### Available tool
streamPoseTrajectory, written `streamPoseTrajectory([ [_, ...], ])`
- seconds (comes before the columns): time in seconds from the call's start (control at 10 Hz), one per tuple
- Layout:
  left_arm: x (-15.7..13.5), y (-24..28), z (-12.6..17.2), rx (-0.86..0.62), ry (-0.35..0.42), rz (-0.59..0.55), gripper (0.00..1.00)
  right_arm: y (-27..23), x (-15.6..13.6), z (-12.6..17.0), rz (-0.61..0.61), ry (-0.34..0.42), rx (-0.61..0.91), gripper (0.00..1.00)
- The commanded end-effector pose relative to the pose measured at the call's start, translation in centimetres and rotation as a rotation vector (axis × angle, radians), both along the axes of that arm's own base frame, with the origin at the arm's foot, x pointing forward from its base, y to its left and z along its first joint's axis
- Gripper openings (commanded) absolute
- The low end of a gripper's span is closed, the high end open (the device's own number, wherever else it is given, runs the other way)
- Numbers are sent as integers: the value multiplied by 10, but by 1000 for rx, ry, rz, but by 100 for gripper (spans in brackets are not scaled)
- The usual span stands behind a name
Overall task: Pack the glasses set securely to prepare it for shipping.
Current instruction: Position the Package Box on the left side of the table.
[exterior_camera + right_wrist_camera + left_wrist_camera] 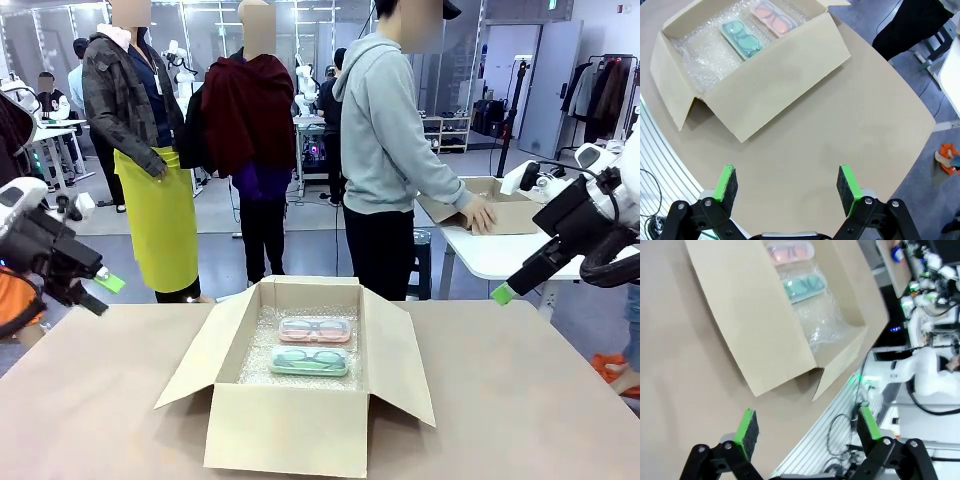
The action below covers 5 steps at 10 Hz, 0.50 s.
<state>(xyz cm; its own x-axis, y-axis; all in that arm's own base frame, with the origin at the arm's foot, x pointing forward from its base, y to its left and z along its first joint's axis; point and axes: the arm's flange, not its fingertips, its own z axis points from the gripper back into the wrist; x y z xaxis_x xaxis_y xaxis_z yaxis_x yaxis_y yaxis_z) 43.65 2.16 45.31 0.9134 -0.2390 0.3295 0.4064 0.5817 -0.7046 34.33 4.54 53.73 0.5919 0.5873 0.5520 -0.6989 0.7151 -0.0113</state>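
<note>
The left pincer and right pincer both hover spread wide, holding nothing, above a brown counter. Between them sits an open cardboard box lined with bubble wrap. Inside lie a pink glasses case and, just beside it, a mint glasses case. They look light, rigid and smooth; gripping across the narrow sides seems safest.
</note>
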Motion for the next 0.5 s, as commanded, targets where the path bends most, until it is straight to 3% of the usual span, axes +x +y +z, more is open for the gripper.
streamPoseTrajectory([
  [0.0,15,2,-41,-83,50,36,100,1,-2,-1,2,3,-4,100],
  [0.2,24,5,-91,-140,109,64,100,1,-2,-1,2,3,-4,100],
  [0.4,30,5,-115,-189,148,121,100,1,-2,-1,2,3,-4,100],
])
